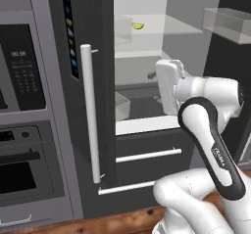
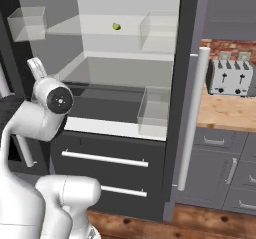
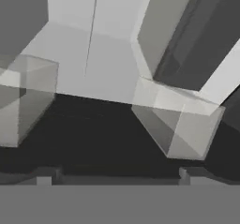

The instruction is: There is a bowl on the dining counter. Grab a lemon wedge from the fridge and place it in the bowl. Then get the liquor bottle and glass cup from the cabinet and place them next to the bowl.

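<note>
While fridge [image 1: 93, 81] doors stand wide, task barely begun: lemon wedge [image 1: 138, 26] unpicked on upper shelf, upper centre of left base view, well above gripper [image 3: 117, 174]. Jaws apart and empty, aimed at lower clear bins [image 3: 180, 124]. Wedge's long axis apparently sideways across frame; facing too small to tell. Bowl, bottle, cup all pending.

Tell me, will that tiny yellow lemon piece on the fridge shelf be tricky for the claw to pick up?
Probably a little. The lemon wedge looks far smaller than the robot's arm, so it is likely very light and easily nudged away. Its curved shape may let it rock or slip between the fingers. It sits on a smooth, pale upper shelf, so a push could slide it.
</note>
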{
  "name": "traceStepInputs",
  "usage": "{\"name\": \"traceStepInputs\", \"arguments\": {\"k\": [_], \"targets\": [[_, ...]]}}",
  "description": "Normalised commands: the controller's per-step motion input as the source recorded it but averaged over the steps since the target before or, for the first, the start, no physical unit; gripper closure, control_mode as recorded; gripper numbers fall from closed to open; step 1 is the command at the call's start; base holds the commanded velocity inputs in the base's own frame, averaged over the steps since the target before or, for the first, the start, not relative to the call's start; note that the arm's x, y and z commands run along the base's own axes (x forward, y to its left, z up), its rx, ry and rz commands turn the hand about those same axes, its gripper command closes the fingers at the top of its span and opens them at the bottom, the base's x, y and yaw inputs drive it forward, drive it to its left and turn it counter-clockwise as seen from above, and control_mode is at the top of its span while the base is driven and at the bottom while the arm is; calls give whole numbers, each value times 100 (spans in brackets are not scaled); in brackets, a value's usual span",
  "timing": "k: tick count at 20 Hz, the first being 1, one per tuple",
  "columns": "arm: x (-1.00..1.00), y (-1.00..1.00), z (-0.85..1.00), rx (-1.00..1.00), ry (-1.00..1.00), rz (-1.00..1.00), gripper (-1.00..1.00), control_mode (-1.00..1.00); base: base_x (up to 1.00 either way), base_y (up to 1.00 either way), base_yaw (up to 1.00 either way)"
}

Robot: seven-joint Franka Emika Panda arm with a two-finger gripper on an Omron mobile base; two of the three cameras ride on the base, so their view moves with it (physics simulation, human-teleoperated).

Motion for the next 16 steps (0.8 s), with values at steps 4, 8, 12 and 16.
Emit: {"name": "traceStepInputs", "arguments": {"k": [4, 8, 12, 16], "targets": [[93, 8, -29, 25, 31, 17, -100, -100, 0, 0, 0], [72, 58, -37, 15, 21, 21, -100, -100, 0, 0, 0], [59, 76, -41, 10, 15, 21, -100, -100, 0, 0, 0], [40, 86, -36, 8, 11, 21, -100, -100, 0, 0, 0]]}}
